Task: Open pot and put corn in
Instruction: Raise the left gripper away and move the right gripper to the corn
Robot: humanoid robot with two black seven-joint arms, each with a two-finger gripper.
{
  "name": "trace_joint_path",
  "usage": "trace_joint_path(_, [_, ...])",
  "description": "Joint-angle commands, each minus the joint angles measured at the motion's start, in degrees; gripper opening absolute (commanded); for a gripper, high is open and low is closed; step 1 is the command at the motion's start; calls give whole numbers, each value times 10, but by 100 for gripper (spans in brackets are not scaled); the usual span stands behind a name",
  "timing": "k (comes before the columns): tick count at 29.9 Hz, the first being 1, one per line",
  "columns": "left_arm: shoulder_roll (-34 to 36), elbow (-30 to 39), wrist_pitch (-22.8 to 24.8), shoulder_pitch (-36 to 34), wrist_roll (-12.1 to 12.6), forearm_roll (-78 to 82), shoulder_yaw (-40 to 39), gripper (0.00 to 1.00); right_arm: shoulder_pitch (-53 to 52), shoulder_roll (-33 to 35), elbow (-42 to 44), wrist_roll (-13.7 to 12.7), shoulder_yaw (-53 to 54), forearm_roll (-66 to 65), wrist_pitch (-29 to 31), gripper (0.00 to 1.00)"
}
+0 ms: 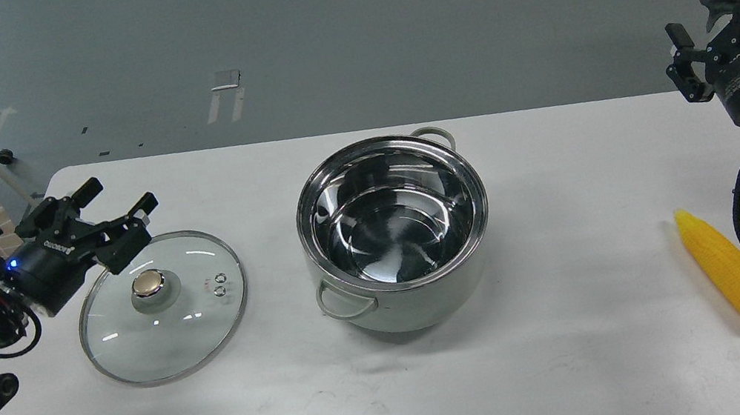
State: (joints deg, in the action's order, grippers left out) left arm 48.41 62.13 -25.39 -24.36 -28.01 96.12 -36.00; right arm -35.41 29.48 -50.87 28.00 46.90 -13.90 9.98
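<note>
One step remains: pot (395, 233) open mid-table, lid (163, 307) beside it. Corn (730, 267) lies far right. Left gripper (115, 214) spread, empty; right gripper (717, 33) spread, empty. Recommend grasping cob mid-length, across its axis.

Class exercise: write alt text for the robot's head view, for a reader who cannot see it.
An open pot stands empty at the middle of a white table, its glass lid lying flat to its left. The open left gripper hovers at the lid's far edge; the corn lies far right, below the raised right gripper.
</note>
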Motion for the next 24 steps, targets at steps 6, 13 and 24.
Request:
trace_joint_path(6, [-8, -25, 251, -152, 0, -324, -3, 97, -46, 68, -4, 0, -21, -138, 10, 100])
trace_joint_path(13, [-73, -62, 351, -217, 0, -528, 0, 97, -67, 180, -90, 0, -148, -361, 22, 100])
trace_joint_path(24, [-147, -61, 349, -219, 0, -523, 2, 97, 17, 303, -160, 0, -209, -698, -50, 100])
